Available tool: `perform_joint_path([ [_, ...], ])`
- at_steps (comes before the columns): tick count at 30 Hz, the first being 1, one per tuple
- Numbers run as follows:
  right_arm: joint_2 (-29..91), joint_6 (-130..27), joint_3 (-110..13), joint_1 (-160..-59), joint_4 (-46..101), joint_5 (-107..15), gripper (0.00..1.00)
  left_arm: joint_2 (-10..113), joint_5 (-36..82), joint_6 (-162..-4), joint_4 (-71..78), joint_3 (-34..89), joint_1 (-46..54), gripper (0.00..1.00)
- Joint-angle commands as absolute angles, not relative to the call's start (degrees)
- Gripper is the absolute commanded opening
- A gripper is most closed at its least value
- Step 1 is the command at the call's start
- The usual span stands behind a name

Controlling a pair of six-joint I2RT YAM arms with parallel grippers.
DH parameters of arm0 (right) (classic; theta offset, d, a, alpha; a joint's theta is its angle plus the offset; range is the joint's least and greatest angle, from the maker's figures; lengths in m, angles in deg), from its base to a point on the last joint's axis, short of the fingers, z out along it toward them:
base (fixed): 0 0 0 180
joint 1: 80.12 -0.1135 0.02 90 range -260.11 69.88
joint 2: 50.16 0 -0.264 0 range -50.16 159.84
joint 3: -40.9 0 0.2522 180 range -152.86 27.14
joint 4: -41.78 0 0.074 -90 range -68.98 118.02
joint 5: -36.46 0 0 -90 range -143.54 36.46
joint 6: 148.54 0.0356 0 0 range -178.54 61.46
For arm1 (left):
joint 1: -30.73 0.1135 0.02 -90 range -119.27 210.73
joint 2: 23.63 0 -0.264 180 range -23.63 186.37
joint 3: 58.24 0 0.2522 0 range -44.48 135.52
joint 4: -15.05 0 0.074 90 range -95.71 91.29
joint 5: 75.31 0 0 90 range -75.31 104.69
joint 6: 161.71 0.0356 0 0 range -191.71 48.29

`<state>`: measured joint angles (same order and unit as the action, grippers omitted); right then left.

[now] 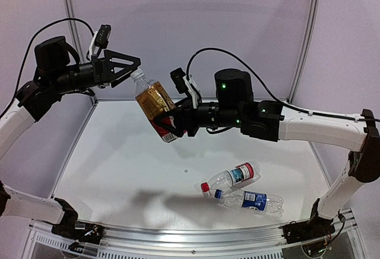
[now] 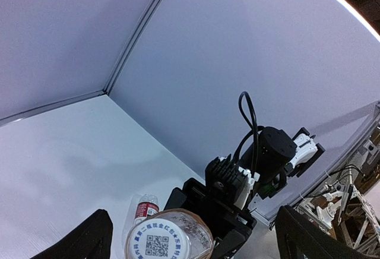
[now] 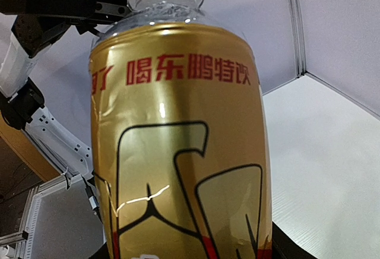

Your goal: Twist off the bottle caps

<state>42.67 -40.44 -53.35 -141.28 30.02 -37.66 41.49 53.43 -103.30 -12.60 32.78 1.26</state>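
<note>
Our right gripper (image 1: 170, 125) clamps the amber bottle (image 1: 155, 107), neck pointing up-left. Our left gripper (image 1: 133, 70) gapes wide around the white cap (image 2: 157, 242); base hidden.

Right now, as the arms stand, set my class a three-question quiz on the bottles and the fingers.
1. Which fingers hold the amber-filled clear plastic bottle with the gold label? A left, B right, C neither.
2. True or false: the left fingers are shut on that bottle's small round white plastic cap.
3. Fill in: ___ clear plastic bottles lie on the white table.
Key: 1 B, the right fingers. 2 False: they stand open either side of it. 3 Two: one red-capped bottle, one blue-capped bottle.
</note>
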Motion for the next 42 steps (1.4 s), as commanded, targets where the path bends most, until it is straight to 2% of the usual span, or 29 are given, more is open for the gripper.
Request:
perform_joint_path([
  [1,40.26,-39.24,-52.5,-141.12,32.14,-36.2,0.0,42.27,55.22,-103.6,-10.24,34.93,0.6,0.93],
  [11,41.04,-38.33,-53.44,-141.11,32.43,-34.16,0.0,43.16,54.39,-104.24,-9.04,34.61,-1.09,0.9],
  [14,41.59,-38.11,-54.09,-141.11,32.04,-33.73,0.0,43.3,53.72,-104.35,-8.55,34.17,-1.34,0.87],
  [16,41.75,-38.06,-54.29,-141.11,31.89,-33.36,0.0,43.66,53.48,-104.4,-8.47,34.26,-1.35,0.8],
  [25,41.93,-37.89,-53.16,-141.11,32.8,-34.54,0.0,45.04,50.09,-104.52,-10.49,34.01,-1.85,0.39],
  [29,42.69,-38.4,-53.89,-141.11,32.11,-36.13,0.0,45.82,45.92,-104.38,-15.73,35.43,-2.19,0.29],
  [34,45.53,-40.91,-58.07,-141.11,24.44,-48.21,0.0,48.7,34.16,-106.67,-28.28,41.48,-3.94,0.3],
  [38,49.24,-43.59,-62.97,-141.11,19.65,-56.67,0.0,51.02,21.61,-113.25,-39.93,47.12,-5.88,0.44],
  [42,50.83,-46.52,-63.77,-141.11,20.46,-57.3,0.0,52.36,20.21,-118.93,-42.28,48.52,-6.04,0.5],
])
